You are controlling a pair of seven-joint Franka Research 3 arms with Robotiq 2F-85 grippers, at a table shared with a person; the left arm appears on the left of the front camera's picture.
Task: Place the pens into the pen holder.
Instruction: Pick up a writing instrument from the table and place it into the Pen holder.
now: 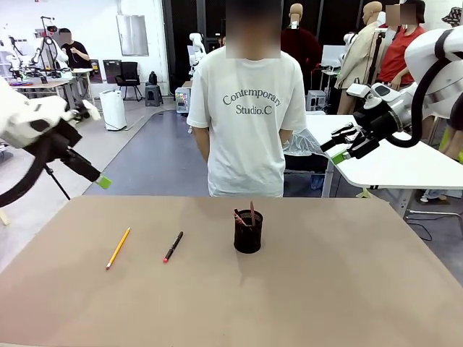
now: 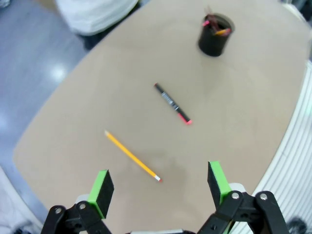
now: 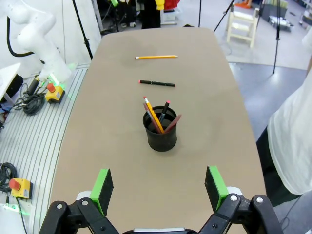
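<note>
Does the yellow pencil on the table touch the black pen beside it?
Apart. The front view shows bare table between the yellow pencil and the black pen; the left wrist view agrees.

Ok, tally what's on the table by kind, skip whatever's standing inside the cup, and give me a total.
Yellow pencil: 1
Black pen with red end: 1
Black pen holder: 1
Total: 3

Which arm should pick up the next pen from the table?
Left. The pencil and black pen lie left of the holder, with the open left gripper above that side. The right gripper, also open, is raised on the other side.
</note>
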